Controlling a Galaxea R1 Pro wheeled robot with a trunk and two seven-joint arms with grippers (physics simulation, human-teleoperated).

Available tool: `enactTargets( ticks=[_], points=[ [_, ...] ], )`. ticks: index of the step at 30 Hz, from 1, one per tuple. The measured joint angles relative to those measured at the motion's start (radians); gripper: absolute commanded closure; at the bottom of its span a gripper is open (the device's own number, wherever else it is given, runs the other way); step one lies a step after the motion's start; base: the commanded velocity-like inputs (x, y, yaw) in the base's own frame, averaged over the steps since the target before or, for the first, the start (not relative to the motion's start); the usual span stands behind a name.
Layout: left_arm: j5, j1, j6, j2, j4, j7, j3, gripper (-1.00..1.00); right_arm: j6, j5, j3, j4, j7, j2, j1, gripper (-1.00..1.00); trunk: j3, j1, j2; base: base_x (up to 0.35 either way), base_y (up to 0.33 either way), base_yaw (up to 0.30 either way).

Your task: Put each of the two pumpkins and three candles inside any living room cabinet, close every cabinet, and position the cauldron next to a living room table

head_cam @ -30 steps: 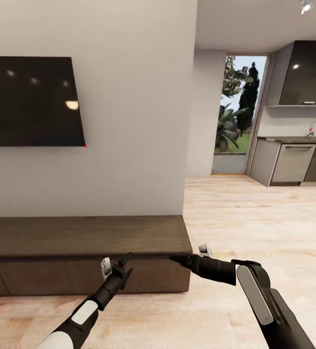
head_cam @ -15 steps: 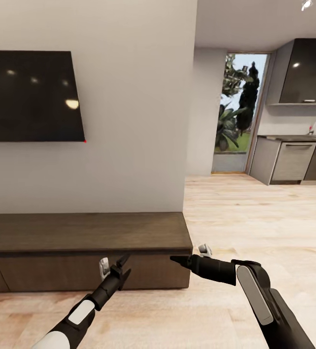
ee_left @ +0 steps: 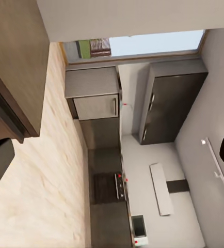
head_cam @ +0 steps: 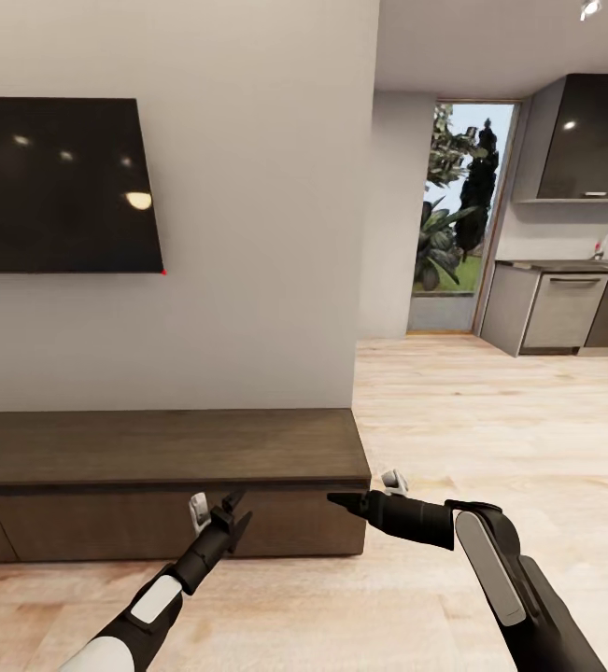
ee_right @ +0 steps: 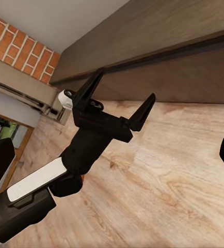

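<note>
The cabinet (head_cam: 163,485) runs low and dark along the wall under the TV (head_cam: 61,185), its flat fronts all flush and shut, its right end reaching about to where the wall ends. Both arms reach toward that right end. The left gripper (head_cam: 226,510) hangs in front of the cabinet's front face, just below the top's edge and a little in from the corner, near the wood but with a gap between them; its two dark fingers are spread wide and hold nothing. From the right wrist view the same gripper (ee_right: 117,101) shows plainly as an open fork over the plank floor (ee_right: 163,175), the cabinet (ee_right: 158,36) just behind it and a strip of red brick (ee_right: 19,46) farther along the room.

The right gripper (head_cam: 338,499) points leftward at the cabinet's end corner, its tip just below the top's edge at the front of that corner; whether it touches I cannot tell, and from here its fingers look like one dark point, so I cannot tell if they are apart or together.

Beyond the wall the floor (head_cam: 490,411) runs on to a kitchen (head_cam: 565,308) and a glass door (head_cam: 458,219).
</note>
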Motion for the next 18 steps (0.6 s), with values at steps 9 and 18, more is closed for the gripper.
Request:
enactTargets(
  ticks=[9, 18],
  points=[
    [-0.006, 0.0, 0.0, 0.005, 0.0, -0.004, 0.0, -1.0, 0.0, 0.001, 0.0, 0.001, -0.001, 0.0, 0.0, -1.0, 0.0, -0.001, 0.0, 0.221, -0.028, 0.0],
    [-0.006, 0.0, 0.0, 0.006, 0.0, -0.003, 0.0, -1.0, 0.0, 0.001, 0.0, 0.001, -0.001, 0.0, 0.0, -1.0, 0.0, 0.0, 0.0, 0.18, -0.036, 0.0]
  ],
)
